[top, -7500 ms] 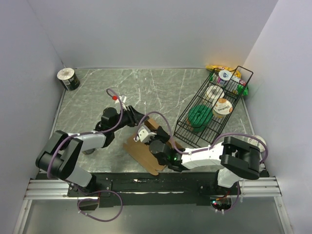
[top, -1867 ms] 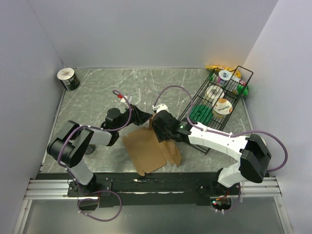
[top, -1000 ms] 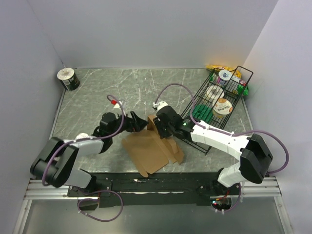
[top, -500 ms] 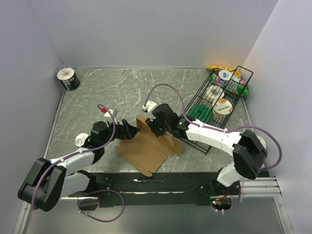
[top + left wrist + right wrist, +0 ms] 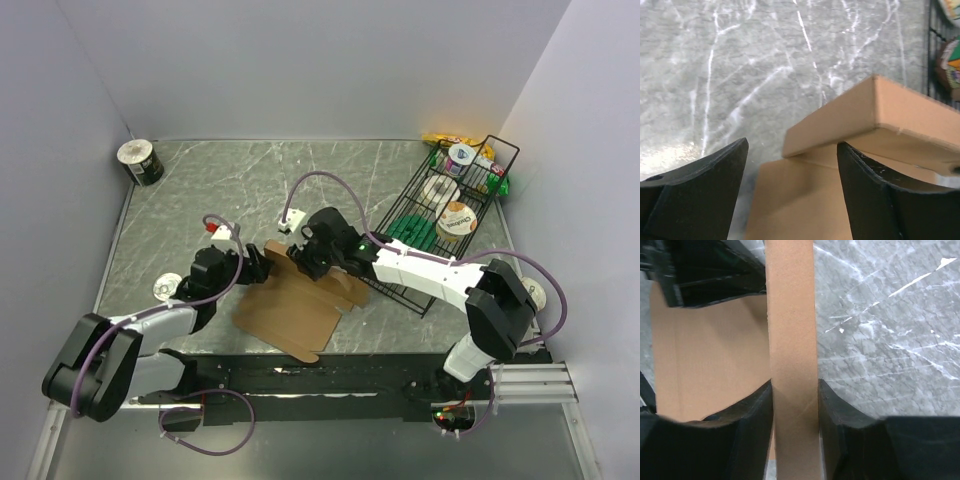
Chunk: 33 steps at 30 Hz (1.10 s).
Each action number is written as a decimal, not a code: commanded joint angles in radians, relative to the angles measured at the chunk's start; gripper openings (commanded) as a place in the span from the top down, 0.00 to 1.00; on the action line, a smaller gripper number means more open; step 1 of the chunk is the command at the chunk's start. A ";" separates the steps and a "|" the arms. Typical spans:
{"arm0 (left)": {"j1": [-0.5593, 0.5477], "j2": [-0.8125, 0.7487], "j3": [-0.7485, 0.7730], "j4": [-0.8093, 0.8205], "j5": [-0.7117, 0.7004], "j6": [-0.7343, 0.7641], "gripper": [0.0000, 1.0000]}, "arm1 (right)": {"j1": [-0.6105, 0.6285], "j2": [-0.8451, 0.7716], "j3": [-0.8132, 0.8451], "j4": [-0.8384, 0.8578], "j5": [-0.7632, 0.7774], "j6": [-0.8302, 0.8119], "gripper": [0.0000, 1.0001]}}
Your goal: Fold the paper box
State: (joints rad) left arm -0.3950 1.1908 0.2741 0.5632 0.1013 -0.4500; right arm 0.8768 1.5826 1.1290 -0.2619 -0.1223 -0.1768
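Observation:
The paper box (image 5: 290,310) is plain brown cardboard, partly folded, lying on the marble table near the front middle. A raised folded wall runs along its far edge (image 5: 875,110). My right gripper (image 5: 305,258) is shut on that folded wall, which fills the gap between its fingers (image 5: 792,405). My left gripper (image 5: 258,268) is open, its jaws wide apart over the flat panel (image 5: 800,200), just left of the raised wall and not holding anything.
A black wire basket (image 5: 440,225) with cups, a green lid and snack packs stands at the right. A tape roll (image 5: 140,162) sits in the far left corner. A small white disc (image 5: 161,288) lies left of the left arm.
The right gripper has carried the folded wall leftward and the whole box has slid left. The left gripper moved toward the front and left, staying at the box's left edge.

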 commanded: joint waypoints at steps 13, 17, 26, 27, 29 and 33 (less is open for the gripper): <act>-0.085 0.079 0.053 0.168 -0.063 0.111 0.33 | -0.013 -0.278 0.058 -0.221 0.223 0.568 0.17; -0.111 0.095 0.059 0.164 -0.097 0.119 0.39 | -0.013 -0.435 -0.107 -0.202 0.250 0.863 0.18; -0.150 0.084 0.053 0.159 -0.196 0.119 0.52 | -0.006 -0.631 -0.377 -0.027 0.279 1.261 0.24; -0.154 0.085 0.053 0.159 -0.205 0.117 0.53 | 0.010 -0.635 -0.383 -0.020 0.286 1.273 0.24; -0.157 0.089 0.053 0.161 -0.227 0.114 0.56 | 0.031 -0.624 -0.373 -0.043 0.346 1.300 0.24; -0.174 0.084 0.050 0.156 -0.261 0.112 0.61 | 0.062 -0.589 -0.374 -0.051 0.417 1.336 0.24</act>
State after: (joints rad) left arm -0.5507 1.2819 0.2996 0.6765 -0.0971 -0.3492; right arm 0.9119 0.9852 0.7341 -0.3595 0.1879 1.0595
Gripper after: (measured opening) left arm 0.416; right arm 0.761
